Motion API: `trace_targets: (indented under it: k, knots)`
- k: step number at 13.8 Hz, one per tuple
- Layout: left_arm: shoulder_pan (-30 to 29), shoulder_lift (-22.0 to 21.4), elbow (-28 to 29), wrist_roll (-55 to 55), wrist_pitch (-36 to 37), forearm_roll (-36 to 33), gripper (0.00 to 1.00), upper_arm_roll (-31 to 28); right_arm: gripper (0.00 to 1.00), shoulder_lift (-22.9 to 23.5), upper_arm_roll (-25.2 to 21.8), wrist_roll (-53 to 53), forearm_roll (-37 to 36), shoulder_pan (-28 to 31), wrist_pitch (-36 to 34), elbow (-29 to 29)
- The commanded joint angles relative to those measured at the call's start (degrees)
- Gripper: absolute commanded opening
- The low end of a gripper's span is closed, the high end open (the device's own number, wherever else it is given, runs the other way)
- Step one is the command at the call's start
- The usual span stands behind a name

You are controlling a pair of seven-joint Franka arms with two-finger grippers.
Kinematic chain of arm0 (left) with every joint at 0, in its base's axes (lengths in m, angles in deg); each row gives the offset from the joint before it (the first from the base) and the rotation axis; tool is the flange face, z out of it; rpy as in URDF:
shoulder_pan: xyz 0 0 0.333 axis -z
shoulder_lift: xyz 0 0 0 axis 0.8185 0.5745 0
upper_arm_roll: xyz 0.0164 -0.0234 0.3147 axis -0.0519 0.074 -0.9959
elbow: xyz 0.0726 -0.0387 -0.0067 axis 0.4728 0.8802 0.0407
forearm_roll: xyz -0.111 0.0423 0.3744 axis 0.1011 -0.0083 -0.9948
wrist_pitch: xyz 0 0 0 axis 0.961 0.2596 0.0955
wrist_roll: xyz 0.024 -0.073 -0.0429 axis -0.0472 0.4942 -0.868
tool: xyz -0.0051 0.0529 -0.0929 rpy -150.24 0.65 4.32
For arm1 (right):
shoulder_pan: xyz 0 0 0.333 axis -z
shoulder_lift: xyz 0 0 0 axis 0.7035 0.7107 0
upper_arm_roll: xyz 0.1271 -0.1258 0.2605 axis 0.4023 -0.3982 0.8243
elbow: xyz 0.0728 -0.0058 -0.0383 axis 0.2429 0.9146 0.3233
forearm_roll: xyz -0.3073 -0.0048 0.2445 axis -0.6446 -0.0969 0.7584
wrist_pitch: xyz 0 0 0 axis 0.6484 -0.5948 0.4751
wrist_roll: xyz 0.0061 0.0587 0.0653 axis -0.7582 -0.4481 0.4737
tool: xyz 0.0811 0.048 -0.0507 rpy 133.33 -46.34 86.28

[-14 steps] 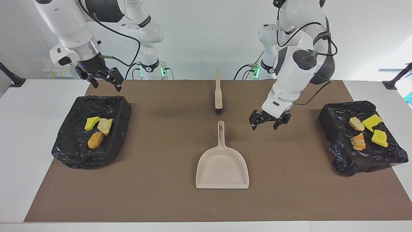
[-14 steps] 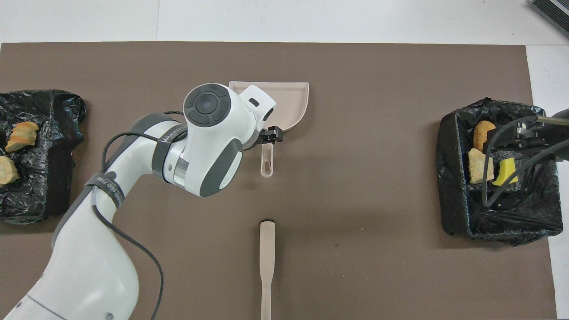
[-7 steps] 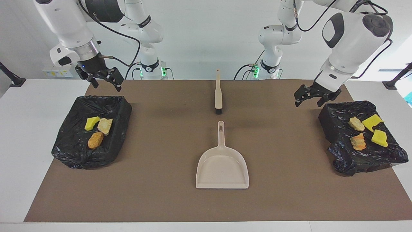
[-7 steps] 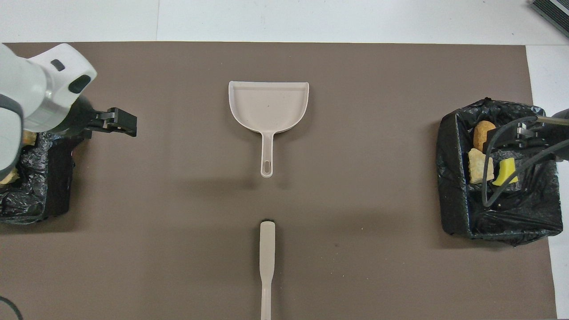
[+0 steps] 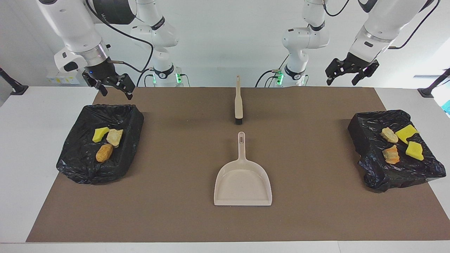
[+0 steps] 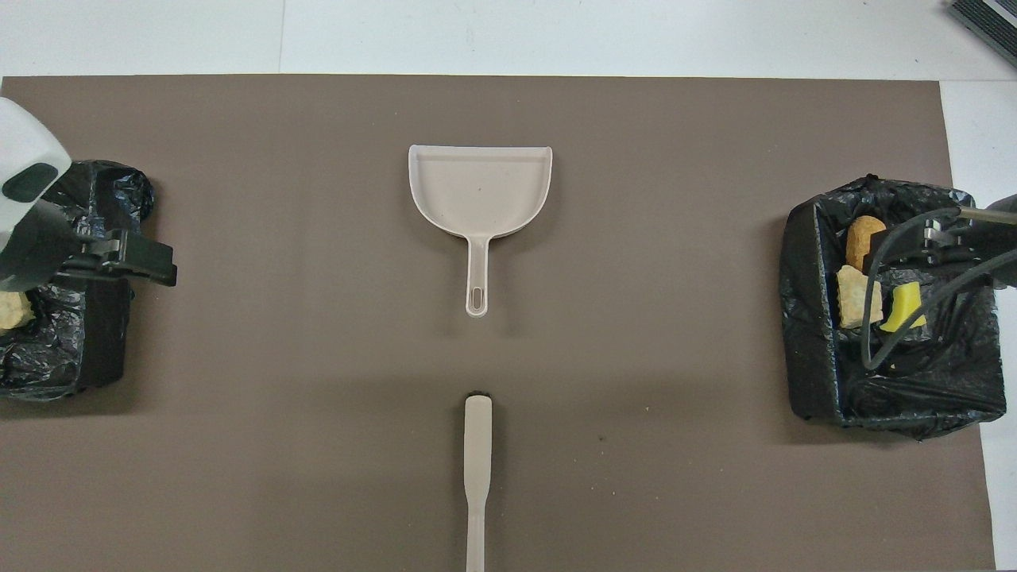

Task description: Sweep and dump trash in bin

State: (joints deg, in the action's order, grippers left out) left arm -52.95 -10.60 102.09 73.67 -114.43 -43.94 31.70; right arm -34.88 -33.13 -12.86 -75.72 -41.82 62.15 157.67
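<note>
Since a second ago your left gripper (image 5: 346,72) has risen from over the mat beside the dustpan handle and swung out to the left arm's end of the table; it now hangs high, jaws spread wide, holding nothing. Nothing else has shifted.

Right gripper (image 5: 111,85): raised over the bin at the right arm's end, jaws wide apart, empty.

Trash, lot one: a yellow sponge chunk (image 5: 100,134), a pale pastry (image 5: 115,137) and an orange-brown pastry (image 5: 104,153), lying close together in the black-lined bin (image 5: 119,168) at the right arm's end.

Trash, lot two: two yellow sponge chunks (image 5: 406,133) (image 5: 414,150), a tan pastry (image 5: 389,135) and an orange pastry (image 5: 391,155), on the black-lined bin (image 5: 372,168) at the left arm's end.

Beige dustpan (image 5: 243,177): flat on the brown mat (image 5: 168,196) at mid-table, handle pointing toward the robots, pan empty.

Beige brush (image 5: 238,102): in line with the dustpan handle, nearer the robots, black bristles toward the handle, apart from it.
</note>
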Motion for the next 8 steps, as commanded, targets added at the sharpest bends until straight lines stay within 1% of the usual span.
trace_targets:
  k: [1, 2, 4, 8]
  knots:
    - [-0.93, -0.04, 1.48, 2.17, -4.61, -0.92, 1.0, 0.01, 1.0, -0.39, 0.06, -1.04, 0.95, 0.19, -0.69, -0.12]
    - [-2.41, 0.31, 1.66, 2.34, -6.03, -0.92, 1.0, 0.1, 1.0, -0.39, 0.06, -1.04, 0.95, 0.19, -0.78, -0.12]
    - [-1.73, 0.22, 2.88, 2.17, -5.87, -1.01, 1.0, 0.18, 1.0, -0.39, 0.06, -1.04, 0.95, 0.19, -0.78, -0.12]
    - [-1.9, 0.84, 3.07, 2.17, -6.66, -1.27, 1.0, 0.18, 1.0, -0.39, 0.06, -1.04, 0.95, 0.19, -0.78, -0.12]
